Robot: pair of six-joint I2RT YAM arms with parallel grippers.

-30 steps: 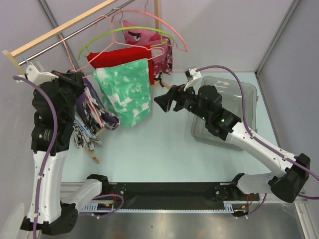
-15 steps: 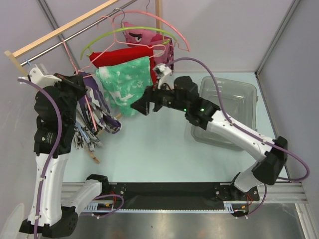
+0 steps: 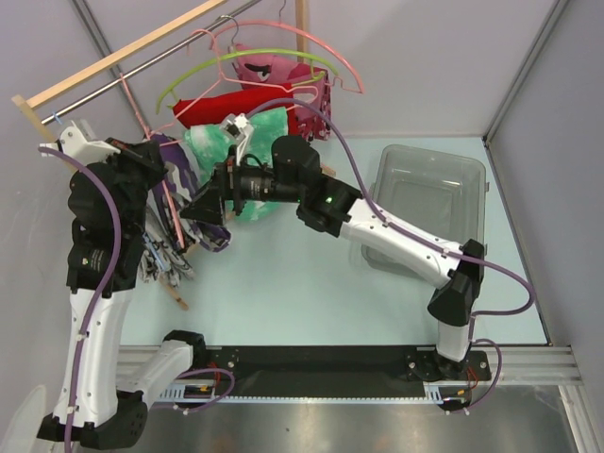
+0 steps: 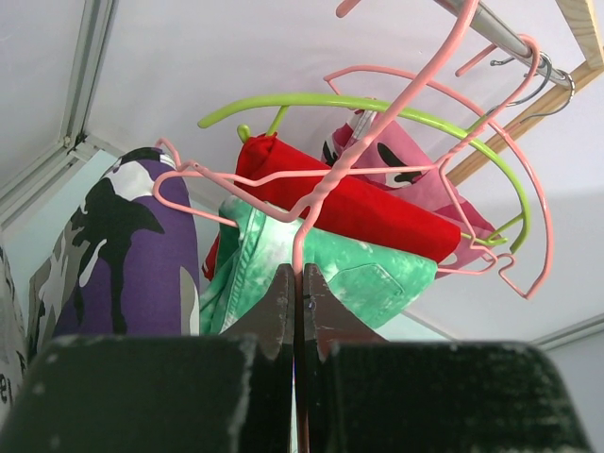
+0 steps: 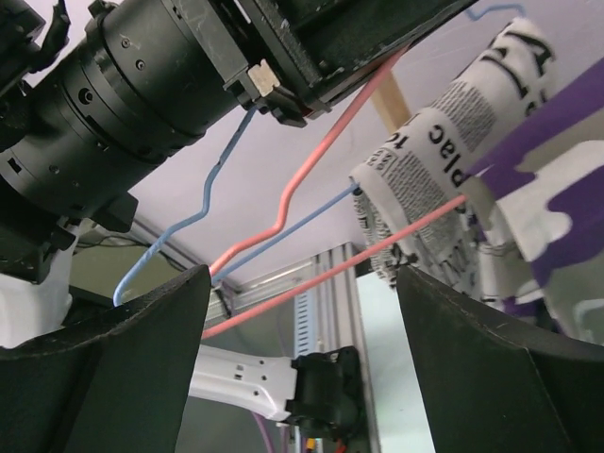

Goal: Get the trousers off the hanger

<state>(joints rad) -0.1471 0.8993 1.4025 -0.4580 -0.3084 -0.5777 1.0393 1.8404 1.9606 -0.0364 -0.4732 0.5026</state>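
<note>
Top view: right gripper [image 3: 200,209] sits at the trousers [image 3: 182,177], 9 o'clock of centre.
Left wrist: left gripper [image 4: 294,288] is clamped on the hanger [image 4: 326,203] wire, trousers draped at 9 o'clock.
Right wrist: right gripper is spread wide with hanger wire between the jaws; contact indeterminate.

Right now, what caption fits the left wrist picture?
Left gripper shut on the pink hanger, camouflage trousers hanging to its left.
</note>
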